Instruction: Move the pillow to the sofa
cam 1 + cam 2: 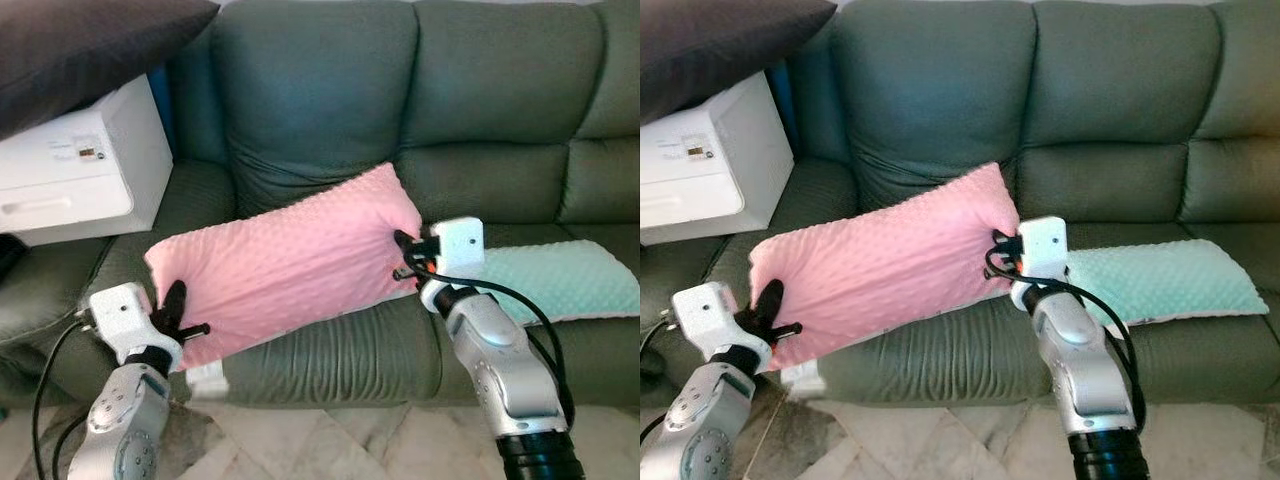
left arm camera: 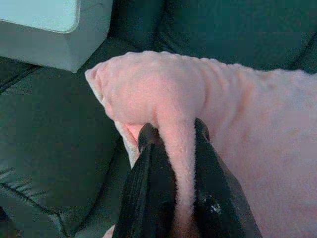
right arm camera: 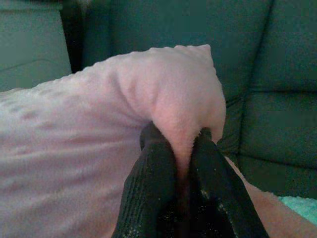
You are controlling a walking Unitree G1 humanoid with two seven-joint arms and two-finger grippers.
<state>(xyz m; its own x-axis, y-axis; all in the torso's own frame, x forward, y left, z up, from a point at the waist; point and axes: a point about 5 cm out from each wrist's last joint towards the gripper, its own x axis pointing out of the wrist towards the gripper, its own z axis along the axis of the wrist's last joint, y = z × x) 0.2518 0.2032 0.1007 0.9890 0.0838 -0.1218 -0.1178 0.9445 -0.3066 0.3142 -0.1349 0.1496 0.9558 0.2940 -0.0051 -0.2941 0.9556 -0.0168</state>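
So, biggest thing in my feed is the dark green sofa [image 1: 480, 110], running across pretty much the whole head cam. Its left end has a white printer-looking box [image 1: 85, 165] sitting on the seat, w/ a dark grey cushion [image 1: 90, 40] lying on top of that box.

Next, the pink pillow [image 1: 290, 265]. It's long, dotted texture, held at an angle in front of the sofa seat, left-middle section. Its far right corner is well in front of the backrest, and its near left corner hangs out past the seat's front edge. Can't tell from here how much of its weight, if any, is actually on the seat.

A mint green dotted pillow [image 1: 560, 280] lies flat on the right part of the seat, near the front edge.

Both arms are on the pillow. Left gripper [image 2: 173, 148] is at the pillow's near left corner, fingers [image 2: 148, 168] squeezed together w/ a fold of pink fabric pinched btwn them. Right gripper [image 3: 176, 148] is at the opposite short end, by the right corner, same deal: fingers closed tight on a bunched ridge of the fabric.
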